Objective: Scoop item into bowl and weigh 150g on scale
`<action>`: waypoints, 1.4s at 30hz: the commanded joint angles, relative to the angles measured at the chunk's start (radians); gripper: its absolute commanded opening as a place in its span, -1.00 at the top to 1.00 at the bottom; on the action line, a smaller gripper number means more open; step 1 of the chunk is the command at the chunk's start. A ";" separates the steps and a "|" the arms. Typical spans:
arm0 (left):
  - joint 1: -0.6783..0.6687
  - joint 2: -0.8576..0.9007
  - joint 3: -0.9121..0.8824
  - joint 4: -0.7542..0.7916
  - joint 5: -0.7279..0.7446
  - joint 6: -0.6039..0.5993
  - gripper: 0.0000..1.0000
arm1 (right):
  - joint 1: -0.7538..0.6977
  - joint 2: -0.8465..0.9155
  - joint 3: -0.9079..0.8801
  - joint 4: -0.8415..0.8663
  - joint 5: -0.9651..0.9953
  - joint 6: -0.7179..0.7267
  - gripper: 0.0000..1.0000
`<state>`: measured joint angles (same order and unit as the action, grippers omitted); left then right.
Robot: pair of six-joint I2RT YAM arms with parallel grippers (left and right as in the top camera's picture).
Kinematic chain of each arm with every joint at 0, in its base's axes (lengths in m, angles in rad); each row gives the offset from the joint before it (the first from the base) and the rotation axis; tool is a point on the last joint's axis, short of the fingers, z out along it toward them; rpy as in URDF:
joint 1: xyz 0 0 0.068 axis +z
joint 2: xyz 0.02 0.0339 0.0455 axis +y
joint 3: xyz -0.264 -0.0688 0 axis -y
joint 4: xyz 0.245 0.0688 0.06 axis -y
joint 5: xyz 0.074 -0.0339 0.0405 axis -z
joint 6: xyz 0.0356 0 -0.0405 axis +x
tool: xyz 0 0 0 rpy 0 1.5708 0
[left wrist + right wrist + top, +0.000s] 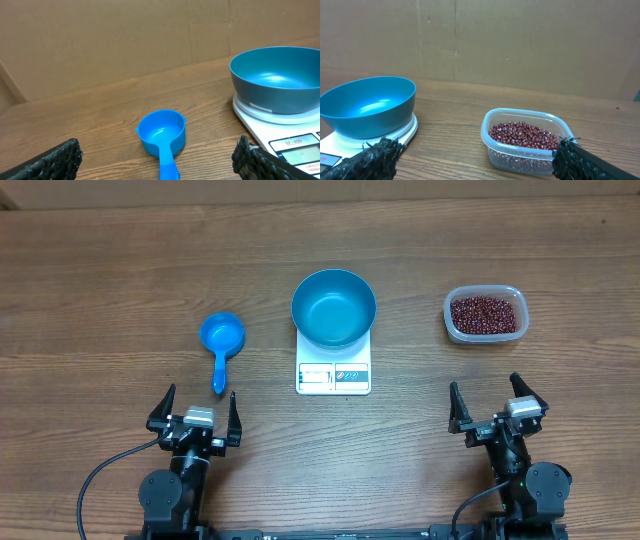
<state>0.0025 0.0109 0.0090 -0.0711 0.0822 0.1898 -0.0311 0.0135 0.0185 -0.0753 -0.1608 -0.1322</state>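
Overhead, looking down on a wooden bench [100, 270]: at centre, round bright-blue bowl [334, 308] atop a white digital scale [333, 377], display strip bare along the near edge, inside of the bowl plain smooth blue. Right of the scale and well apart, clear plastic tub [485, 338] holding the dark red-brown beans [486, 313] in a loose grainy layer. Left of the scale, small blue scoop [221, 338], cup at the far end, handle pointing toward the left arm. Left fingers [233, 410] spread wide, grasping nothing, close to the handle's tip without touching. Right fingers [455, 408] spread just as wide, likewise holding nothing, near the tub yet apart from it. Left wrist view: scoop lying between the two dark fingers, bowl and scale off right. Right wrist view: tub of beans ahead right, bowl left.
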 commanded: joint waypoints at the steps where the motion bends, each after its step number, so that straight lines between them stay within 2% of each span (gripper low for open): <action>1: 0.006 -0.007 -0.004 -0.002 -0.003 -0.011 -0.99 | -0.004 -0.011 -0.010 0.006 -0.013 -0.015 -1.00; 33: 0.006 -0.007 0.002 0.000 -0.003 -0.011 -1.00 | -0.004 -0.011 -0.010 0.006 -0.013 -0.015 -1.00; 38: 0.006 -0.006 0.054 -0.017 -0.003 -0.010 -0.99 | -0.004 -0.011 -0.010 0.006 -0.013 -0.015 -1.00; 42: 0.006 -0.002 0.137 -0.094 -0.004 -0.010 -1.00 | -0.004 -0.011 -0.010 0.006 -0.013 -0.015 -1.00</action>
<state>0.0025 0.0113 0.0559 -0.1349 0.0822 0.1898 -0.0311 0.0135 0.0185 -0.0753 -0.1612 -0.1318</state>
